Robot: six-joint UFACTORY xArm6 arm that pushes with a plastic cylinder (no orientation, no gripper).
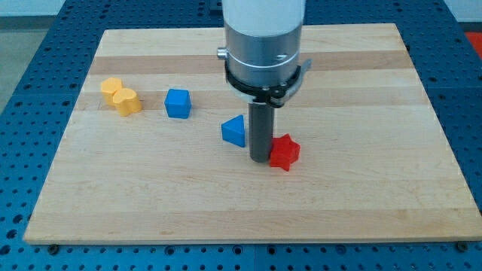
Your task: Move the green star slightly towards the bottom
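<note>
No green star shows in the camera view; it may be hidden behind the arm. My tip (259, 158) rests on the wooden board (241, 203) near its middle. A red star-like block (285, 152) lies just to the right of the tip, touching or nearly touching it. A blue triangular block (234, 131) lies just to the upper left of the tip. The arm's wide grey body (263, 38) hangs above and covers part of the board's upper middle.
A blue cube (178, 103) sits left of centre. A yellow heart-like block (121, 96) lies at the far left. The board is surrounded by a blue perforated table (22, 113).
</note>
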